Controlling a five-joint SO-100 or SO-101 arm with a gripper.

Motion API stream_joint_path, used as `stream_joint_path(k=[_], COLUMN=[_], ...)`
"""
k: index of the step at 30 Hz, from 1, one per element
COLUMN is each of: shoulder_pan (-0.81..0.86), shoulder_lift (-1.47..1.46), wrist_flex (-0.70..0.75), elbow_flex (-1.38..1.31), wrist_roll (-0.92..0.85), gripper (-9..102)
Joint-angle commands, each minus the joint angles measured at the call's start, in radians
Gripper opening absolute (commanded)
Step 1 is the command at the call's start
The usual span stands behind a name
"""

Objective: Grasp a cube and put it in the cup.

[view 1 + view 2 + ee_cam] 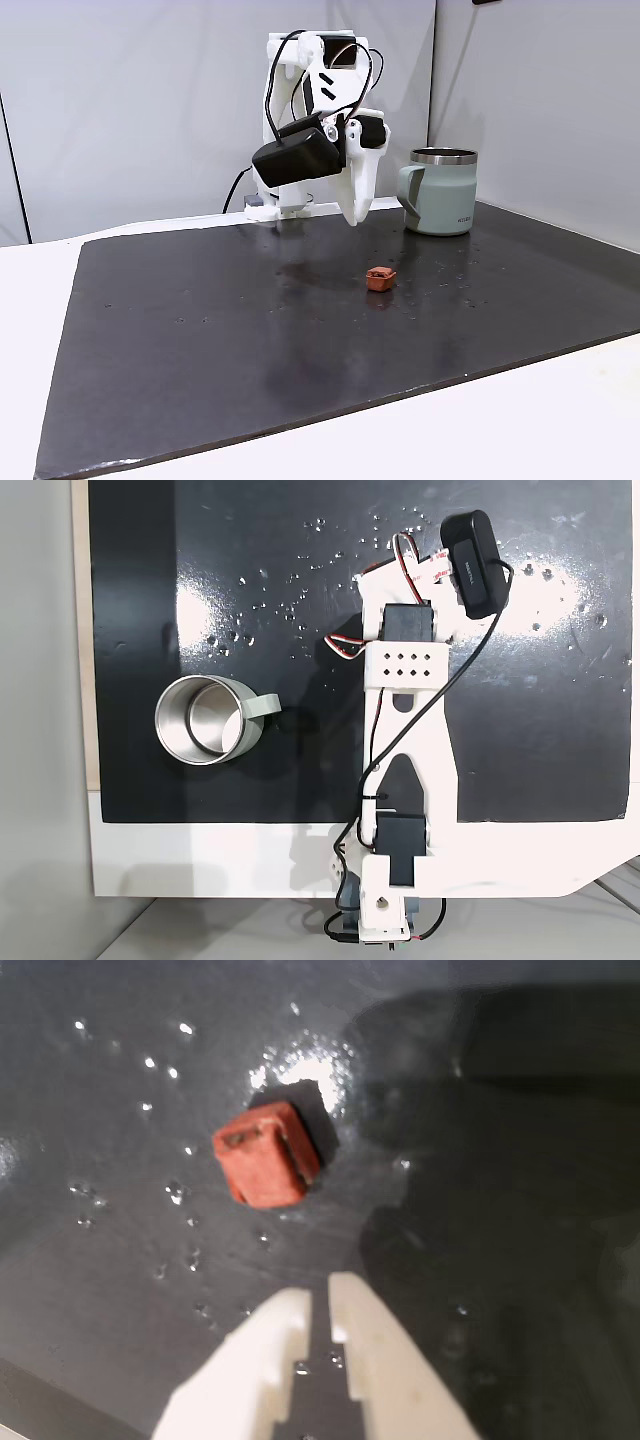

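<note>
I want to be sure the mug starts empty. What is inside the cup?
In a fixed view from above, the cup shows bare shiny steel walls and bottom, with nothing in it. The cube lies on the dark mat, apart from the cup.

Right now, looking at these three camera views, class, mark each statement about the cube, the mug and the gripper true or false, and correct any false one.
1. The cube lies on the dark mat, outside the mug. True.
2. The gripper is clamped on the cube. False: its white fingers are nearly shut and empty, with the cube lying apart from the tips in the wrist view.
3. The mug stands upright with its opening up. True: in a fixed view its steel inside shows from above.
4. The mug has been knocked onto its side. False: it stands upright on the mat.
5. The mug already holds the cube. False: the cube rests on the mat.
</note>
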Motion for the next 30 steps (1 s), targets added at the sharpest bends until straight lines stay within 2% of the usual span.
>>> stream_joint_path(k=[1, 13, 22, 30], shoulder_pan=[-0.006, 0.018, 0.017, 0.018], shoulder_lift=[-0.018, -0.184, -0.199, -0.236], wrist_flex=[0.009, 0.032, 0.035, 0.049], elbow_flex=[-0.118, -0.307, -0.298, -0.287], wrist_roll=[-0.02, -0.04, -0.061, -0.086], gripper=[0, 0, 26, 28])
